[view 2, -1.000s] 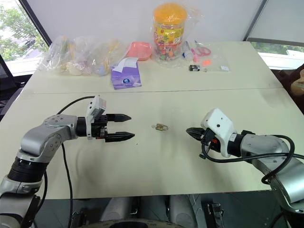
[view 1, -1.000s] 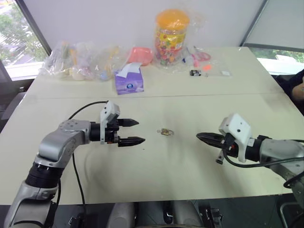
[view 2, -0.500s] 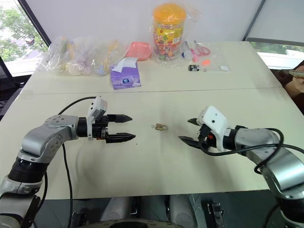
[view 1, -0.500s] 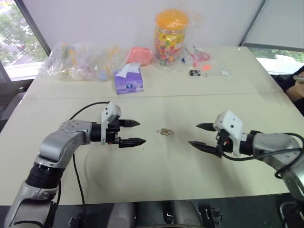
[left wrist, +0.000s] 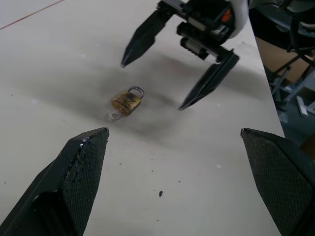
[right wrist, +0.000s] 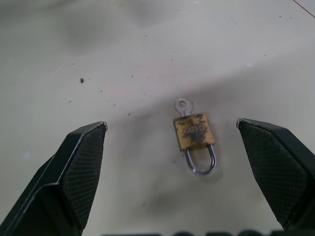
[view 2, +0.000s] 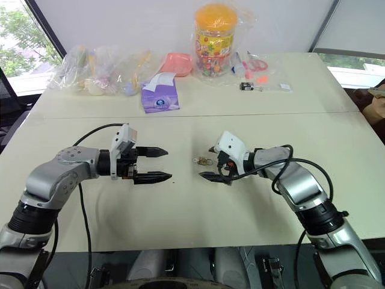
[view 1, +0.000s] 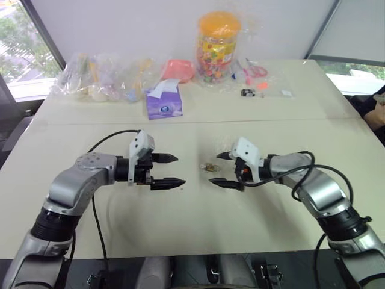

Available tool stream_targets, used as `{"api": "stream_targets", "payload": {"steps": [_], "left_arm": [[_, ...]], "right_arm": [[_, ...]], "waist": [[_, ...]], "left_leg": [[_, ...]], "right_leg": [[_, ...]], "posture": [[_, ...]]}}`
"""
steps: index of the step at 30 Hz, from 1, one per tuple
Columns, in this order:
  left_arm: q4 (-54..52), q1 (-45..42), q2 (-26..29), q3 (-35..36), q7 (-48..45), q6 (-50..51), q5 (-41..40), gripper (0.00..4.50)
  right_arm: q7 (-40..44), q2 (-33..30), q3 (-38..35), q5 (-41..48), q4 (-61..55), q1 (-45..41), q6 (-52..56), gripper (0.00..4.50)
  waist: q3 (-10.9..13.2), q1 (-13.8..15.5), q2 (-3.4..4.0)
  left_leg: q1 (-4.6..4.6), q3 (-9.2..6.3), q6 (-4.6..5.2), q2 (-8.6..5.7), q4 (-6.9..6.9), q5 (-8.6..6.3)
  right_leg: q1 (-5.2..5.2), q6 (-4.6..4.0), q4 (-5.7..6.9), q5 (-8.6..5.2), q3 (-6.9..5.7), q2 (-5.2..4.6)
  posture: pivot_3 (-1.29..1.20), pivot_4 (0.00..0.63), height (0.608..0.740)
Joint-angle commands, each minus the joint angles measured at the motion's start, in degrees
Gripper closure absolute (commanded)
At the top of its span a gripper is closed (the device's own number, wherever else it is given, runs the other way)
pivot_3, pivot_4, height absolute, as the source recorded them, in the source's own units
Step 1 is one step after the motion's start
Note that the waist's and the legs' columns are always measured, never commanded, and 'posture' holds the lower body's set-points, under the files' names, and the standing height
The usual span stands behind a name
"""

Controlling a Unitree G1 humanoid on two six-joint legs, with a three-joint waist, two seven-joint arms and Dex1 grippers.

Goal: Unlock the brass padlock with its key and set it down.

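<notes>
The small yellow-gold brass padlock (right wrist: 194,132) with its thin silvery shackle loop lies flat on the pale table top (view 1: 198,229), in the open middle between the two arms. The thin silvery key (right wrist: 182,105) shows as a ring-shaped head sticking out of the end of the body opposite the shackle — apparently seated in the keyhole already.

The right gripper (view 1: 222,169) sits just beside the padlock with its two black fingers spread wide and holding nothing; the lock lies ahead of the gap between them, untouched. The left gripper (view 1: 171,170) hangs a little further off on the other side, also wide open and empty.

The step in hand looks like the first pick-up. The padlock is smaller than a finger and flat, so the fingertips should come low to the table and close across the brass body, leaving the key head free for the other gripper — a clamp on the shackle would let the body swing.

Hard to make out: the key's blade, and whether the shackle is latched.
</notes>
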Motion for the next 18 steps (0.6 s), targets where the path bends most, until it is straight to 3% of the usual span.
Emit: {"api": "stream_targets", "payload": {"steps": [1,10,13,18], "left_arm": [[-2.38,0.33,0.6,1.4,0.42,0.26,-0.77,0.0],[-3.26,1.02,0.84,1.63,1.26,0.24,-0.95,0.0],[-3.3,1.16,0.86,1.61,1.31,0.36,-1.04,0.0],[-2.27,0.7,0.76,1.6,1.13,0.6,-1.08,0.0]], "right_arm": [[1.03,2.4,1.99,-3.65,5.38,-2.43,-4.75,0.06],[2.98,7.11,3.16,-7.39,13.95,-4.56,-8.63,0.06],[2.8,8.18,3.21,-8.22,15.37,-4.98,-8.25,0.91],[2.92,8.3,3.26,-9.32,14.19,-3.89,-8.14,3.53]], "waist": [[0.0,-0.07,0.0],[0.0,-0.33,0.0],[0.0,-0.52,0.0],[0.0,-0.52,0.0]], "left_leg": [[0.01,0.0,0.0,0.0,0.0,0.0],[0.02,0.01,0.0,0.01,0.01,0.0],[0.05,0.0,0.0,0.02,0.01,0.0],[0.06,0.0,0.0,0.02,0.0,0.0]], "right_leg": [[0.0,0.0,0.0,0.0,0.0,0.01],[0.0,-0.01,0.04,0.02,0.0,0.01],[0.0,0.0,0.1,0.02,0.0,0.01],[-0.01,0.01,0.13,0.03,0.0,0.01]], "posture": [[0.0,0.15,0.737],[0.0,0.15,0.737],[0.0,0.15,0.737],[0.0,0.15,0.737]]}}
